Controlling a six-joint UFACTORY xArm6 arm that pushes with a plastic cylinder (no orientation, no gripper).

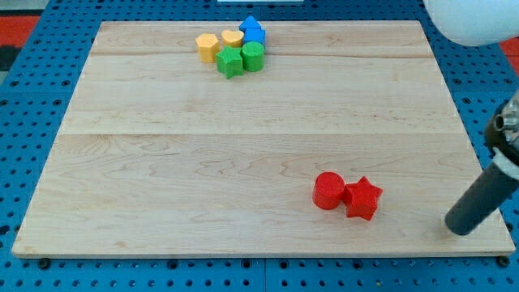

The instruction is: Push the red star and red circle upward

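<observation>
Blocks are sitting in two groups on a pale wooden board (243,146) as the arm is readying a push. In the only camera view, my tip (459,228) is resting near the board's lower right corner, and the dark rod is slanting away from it toward the view's upper right. There is no pincer here to be spread or pressed together: the arm is ending in a bare rod, holding nothing.

To the left of my tip and slightly above it, well apart from it, the red circle (328,191) and the red star (362,198) are lying touching each other, the star being the nearer of the two. Judging from that layout, my tip is standing off to one side and would need to get below the pair before driving them toward the view's top.

Far off toward the view's upper left, a tight cluster is sitting by the top edge: two yellow blocks (208,46) (233,38), two blue blocks (252,30), a green star (230,62) and a green block (253,56). It is lying left of the reds' straight path upward.
</observation>
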